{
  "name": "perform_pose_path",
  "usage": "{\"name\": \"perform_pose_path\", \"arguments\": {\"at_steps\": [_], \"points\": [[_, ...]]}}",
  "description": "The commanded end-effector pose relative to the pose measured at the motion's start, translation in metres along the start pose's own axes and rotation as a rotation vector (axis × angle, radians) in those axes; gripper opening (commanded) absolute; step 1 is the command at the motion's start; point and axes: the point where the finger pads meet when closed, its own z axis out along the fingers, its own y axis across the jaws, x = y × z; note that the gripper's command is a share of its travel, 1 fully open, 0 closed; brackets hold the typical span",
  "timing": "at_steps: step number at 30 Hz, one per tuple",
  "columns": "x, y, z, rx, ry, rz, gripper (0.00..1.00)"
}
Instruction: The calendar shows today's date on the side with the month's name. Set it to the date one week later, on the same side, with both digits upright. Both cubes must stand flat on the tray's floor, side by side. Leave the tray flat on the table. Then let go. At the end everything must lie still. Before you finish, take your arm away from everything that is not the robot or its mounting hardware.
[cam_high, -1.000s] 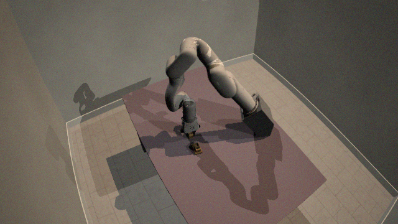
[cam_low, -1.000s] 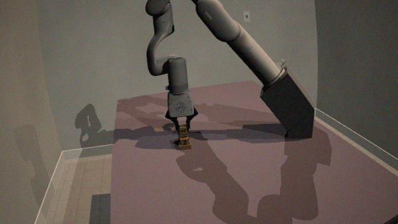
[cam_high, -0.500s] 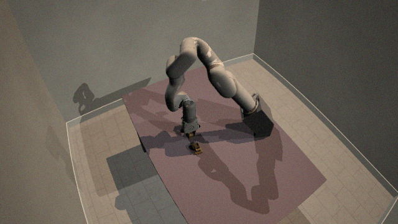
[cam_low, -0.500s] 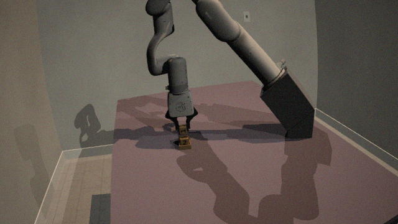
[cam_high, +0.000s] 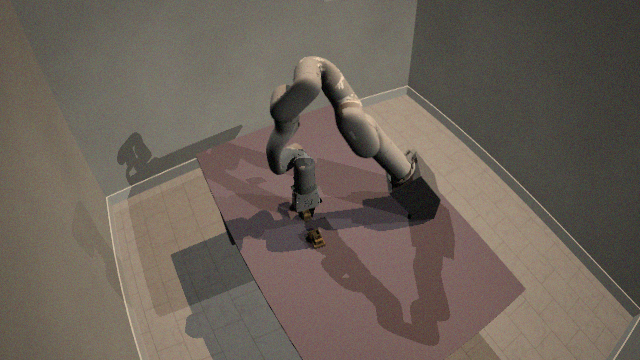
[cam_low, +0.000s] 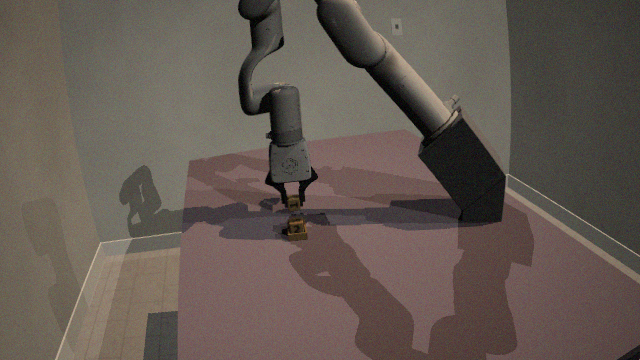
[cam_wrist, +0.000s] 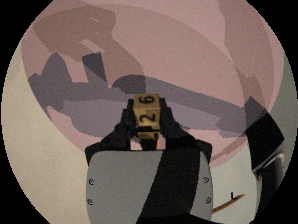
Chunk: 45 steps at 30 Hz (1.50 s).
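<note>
The gripper (cam_high: 307, 214) (cam_low: 293, 200) (cam_wrist: 147, 106) is shut on a golden-brown number cube (cam_high: 307, 216) (cam_low: 293, 203) (cam_wrist: 147, 117). It holds the cube above the table, just behind the tray. The held cube shows a dark 1 to the exterior view; the wrist view shows a 6 and a 2 on two other faces, both turned sideways. The small golden tray (cam_low: 298, 237) stands on the table, with the other cube (cam_low: 296, 226) in it, showing a 2. In the wrist view the held cube and fingers mostly hide the tray. The month's name cannot be read.
The pink table (cam_high: 400, 270) (cam_low: 240, 295) carries broad arm shadows. Its left edge (cam_high: 270, 298) lies left of the tray. The arm's dark base (cam_high: 415, 197) (cam_low: 462, 170) (cam_wrist: 264, 135) stands to the right.
</note>
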Motion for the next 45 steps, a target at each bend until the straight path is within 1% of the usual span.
{"name": "perform_pose_path", "arguments": {"at_steps": [1,13,15,45], "points": [[0.0,-0.001,-0.009,-0.003,0.002,0.0,0.29],[0.0,-0.001,-0.032,-0.003,0.002,0.0,0.29],[0.0,-0.001,-0.032,-0.003,0.002,0.0,0.29],[0.0,-0.001,-0.069,-0.003,0.003,0.0,0.29]]}}
